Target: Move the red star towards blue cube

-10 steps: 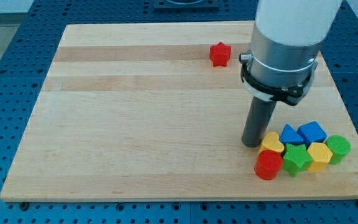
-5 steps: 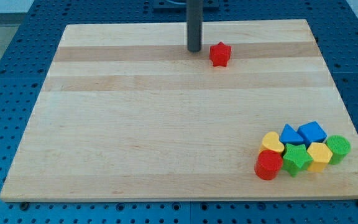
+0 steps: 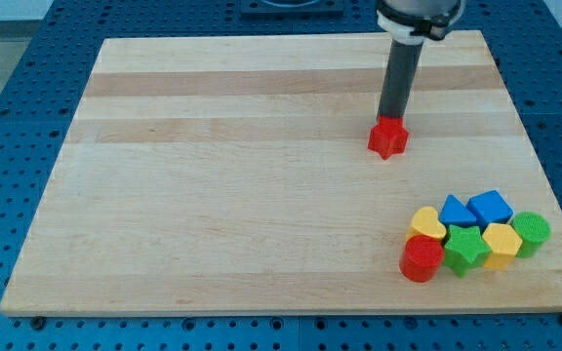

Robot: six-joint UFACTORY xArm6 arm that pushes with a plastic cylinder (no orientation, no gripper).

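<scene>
The red star [image 3: 387, 138] lies on the wooden board [image 3: 213, 195], right of centre. My tip [image 3: 391, 118] touches the star's upper edge, on the side toward the view's top. The blue cube [image 3: 491, 208] sits in a cluster at the view's lower right, well below and to the right of the star.
The cluster around the blue cube holds a second blue block [image 3: 457, 211], a yellow heart-like block [image 3: 427, 223], a red cylinder [image 3: 421, 259], a green star [image 3: 464, 250], a yellow block [image 3: 501, 244] and a green cylinder [image 3: 531, 231]. The board's right edge is close by.
The red star has slid from near the view's top toward the lower right. My tip went from the cluster to the star's upper left and now sits just above it.
</scene>
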